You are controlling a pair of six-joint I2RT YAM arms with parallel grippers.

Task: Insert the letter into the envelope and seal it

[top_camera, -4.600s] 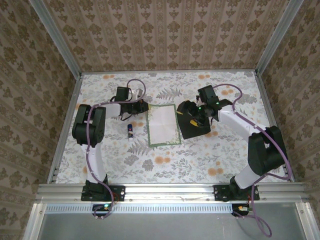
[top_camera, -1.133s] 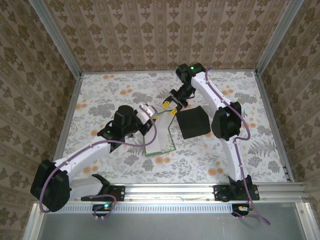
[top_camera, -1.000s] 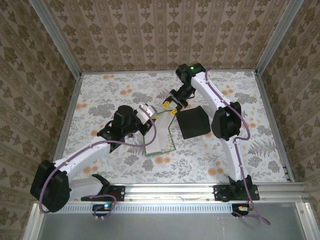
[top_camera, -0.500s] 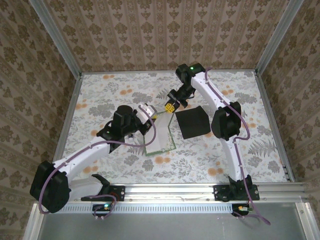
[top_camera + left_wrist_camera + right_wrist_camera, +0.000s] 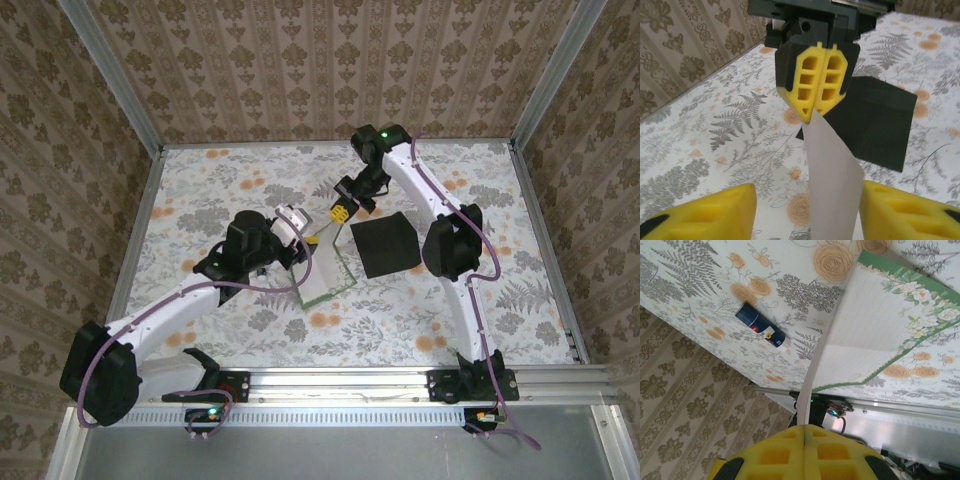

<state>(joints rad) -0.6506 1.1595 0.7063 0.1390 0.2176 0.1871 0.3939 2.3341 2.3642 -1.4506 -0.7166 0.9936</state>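
Above bench, right fingers pinch letter edge; left fingers spread. We advise holding it taut, swinging slowly toward envelope.

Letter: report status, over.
Jaws: right gripper shut on the letter at its top edge, left gripper open either side of the sheet. Letter lifted by that edge, not in the envelope. Envelope flat beside it; glue stick lies apart.

The right claw grips the letter by its far edge, beside the envelope.
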